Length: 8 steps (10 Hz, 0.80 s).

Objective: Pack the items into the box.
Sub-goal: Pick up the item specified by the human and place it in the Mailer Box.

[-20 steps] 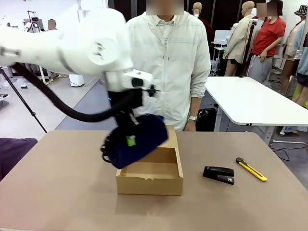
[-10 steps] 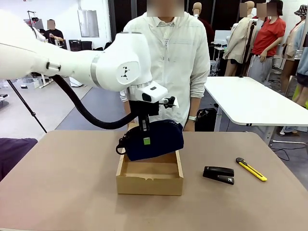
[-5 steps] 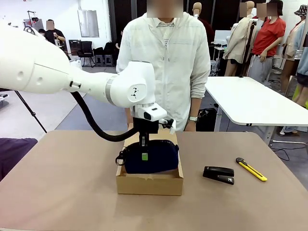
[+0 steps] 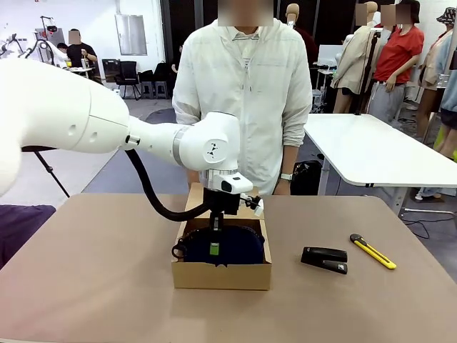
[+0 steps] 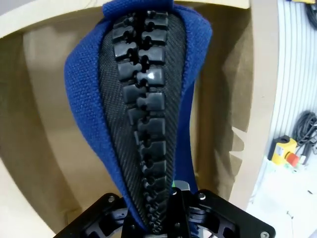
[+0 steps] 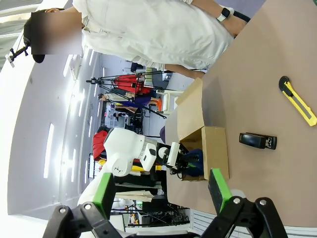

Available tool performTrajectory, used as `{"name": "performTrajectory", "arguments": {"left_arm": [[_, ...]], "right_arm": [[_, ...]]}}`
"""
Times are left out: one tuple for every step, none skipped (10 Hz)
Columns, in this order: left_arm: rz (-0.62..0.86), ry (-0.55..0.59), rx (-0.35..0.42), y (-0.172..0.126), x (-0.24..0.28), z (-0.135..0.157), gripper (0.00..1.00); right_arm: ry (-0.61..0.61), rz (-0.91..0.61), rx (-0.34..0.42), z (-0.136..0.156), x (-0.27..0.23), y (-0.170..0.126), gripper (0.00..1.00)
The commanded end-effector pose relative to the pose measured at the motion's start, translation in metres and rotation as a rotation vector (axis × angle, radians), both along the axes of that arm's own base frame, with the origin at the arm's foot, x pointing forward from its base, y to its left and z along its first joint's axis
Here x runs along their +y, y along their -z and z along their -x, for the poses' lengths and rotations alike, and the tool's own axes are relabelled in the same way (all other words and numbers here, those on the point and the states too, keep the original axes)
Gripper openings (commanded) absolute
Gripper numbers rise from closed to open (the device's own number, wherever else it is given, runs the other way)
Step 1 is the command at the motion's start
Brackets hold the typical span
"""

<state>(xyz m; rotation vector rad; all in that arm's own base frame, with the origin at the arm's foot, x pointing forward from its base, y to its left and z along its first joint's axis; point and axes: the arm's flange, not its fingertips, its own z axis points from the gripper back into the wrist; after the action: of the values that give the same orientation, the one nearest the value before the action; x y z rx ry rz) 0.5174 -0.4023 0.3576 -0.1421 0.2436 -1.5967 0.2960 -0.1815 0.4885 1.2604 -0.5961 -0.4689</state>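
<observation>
The right gripper (image 6: 161, 191) is on the robot's side, its green pads spread wide with nothing between them. On the tan table (image 4: 100, 286) the small shallow brown cardboard box (image 4: 221, 275) holds the soft navy-blue zip pouch (image 4: 241, 245), its top bulging above the rim. The left gripper (image 4: 213, 248) is clamped on the pouch's zipper edge. Right of the box lie a black stapler (image 4: 324, 259) and, further right, the slim yellow-and-black utility knife (image 4: 372, 251), outside the box. The box's hinged flap lid (image 4: 194, 199) stands open on the far side, in front of a person in a white jacket (image 4: 243, 93).

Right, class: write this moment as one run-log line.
left hand: shut on pouch, pouch in box | right hand: open, holding nothing | utility knife, stapler: on table, right of box
</observation>
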Motion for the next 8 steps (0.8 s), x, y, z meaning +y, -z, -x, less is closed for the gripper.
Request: {"name": "performTrajectory", "arguments": {"left_arm": [[-0.046,0.006,0.013,-0.003,-0.01,-0.006,0.29],[-0.036,0.008,0.018,-0.005,-0.01,-0.007,0.86],[-0.029,0.004,0.019,-0.007,-0.009,-0.007,1.0],[-0.019,-0.003,0.0,-0.012,-0.007,-0.007,1.0],[-0.011,-0.012,-0.018,-0.019,-0.005,-0.008,1.0],[0.006,-0.018,-0.052,-0.036,-0.001,-0.008,1.0],[0.026,-0.028,-0.091,-0.052,0.002,-0.007,1.0],[0.105,-0.022,-0.121,-0.084,0.013,-0.002,1.0]], "right_arm": [[0.006,-0.016,-0.025,-0.003,0.001,-0.003,1.0],[0.006,-0.016,-0.025,-0.003,0.001,-0.003,1.0],[0.006,-0.016,-0.025,-0.003,0.001,-0.003,1.0],[0.006,-0.016,-0.025,-0.003,0.001,-0.003,1.0],[0.006,-0.016,-0.025,-0.003,0.001,-0.003,1.0],[0.006,-0.016,-0.025,-0.003,0.001,-0.003,1.0],[0.006,-0.016,-0.025,-0.003,0.001,-0.003,1.0],[0.006,-0.016,-0.025,-0.003,0.001,-0.003,1.0]]}}
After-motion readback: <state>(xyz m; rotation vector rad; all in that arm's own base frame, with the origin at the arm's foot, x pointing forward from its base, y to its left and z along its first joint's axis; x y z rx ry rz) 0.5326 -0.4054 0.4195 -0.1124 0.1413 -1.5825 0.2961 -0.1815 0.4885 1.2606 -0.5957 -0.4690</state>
